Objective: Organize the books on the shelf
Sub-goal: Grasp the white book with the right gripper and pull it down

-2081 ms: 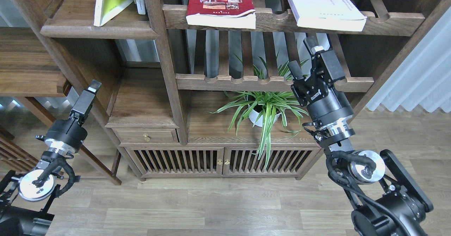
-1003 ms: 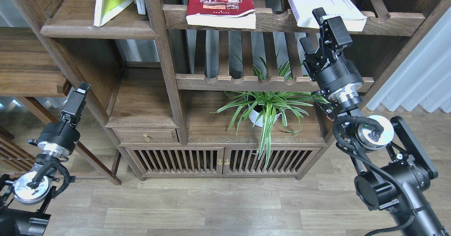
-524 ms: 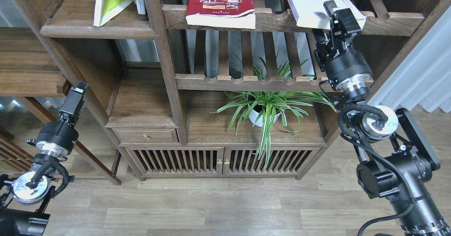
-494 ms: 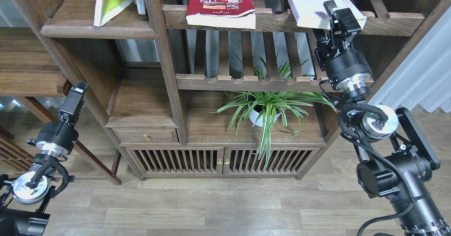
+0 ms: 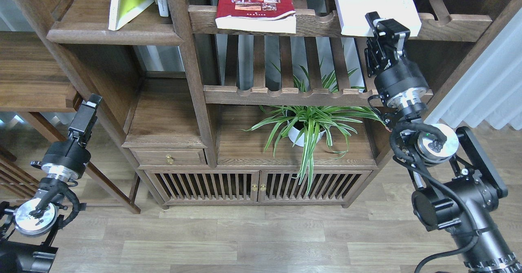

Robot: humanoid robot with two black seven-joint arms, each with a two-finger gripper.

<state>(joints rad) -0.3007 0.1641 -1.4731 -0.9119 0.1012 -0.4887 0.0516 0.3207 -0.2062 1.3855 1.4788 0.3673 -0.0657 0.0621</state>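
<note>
The pale lavender-white book (image 5: pixel 373 2) lies on the upper slatted rack (image 5: pixel 452 22) at the top right, with its front edge over the rail. My right gripper (image 5: pixel 385 25) reaches up from below and is closed on that front edge. The dark red book (image 5: pixel 255 4) lies flat on the same rack to the left. The yellow-green book (image 5: pixel 126 2) leans on the solid dark plank shelf (image 5: pixel 114 34) at the top left. My left gripper (image 5: pixel 90 106) hangs low at the left, far from the books, and its fingers cannot be told apart.
A spider plant in a white pot (image 5: pixel 304 122) stands on the cabinet top under the racks. A lower slatted rack (image 5: pixel 285 95) sits just left of my right wrist. A thick wooden post (image 5: pixel 191 69) divides the shelf from the racks. A white curtain (image 5: pixel 485 81) hangs at the right.
My right gripper rose from below the rack to the lavender-white book's front edge and closed on it. The book has shifted and now sits squarer. My left arm shifted slightly sideways, then stayed still.
</note>
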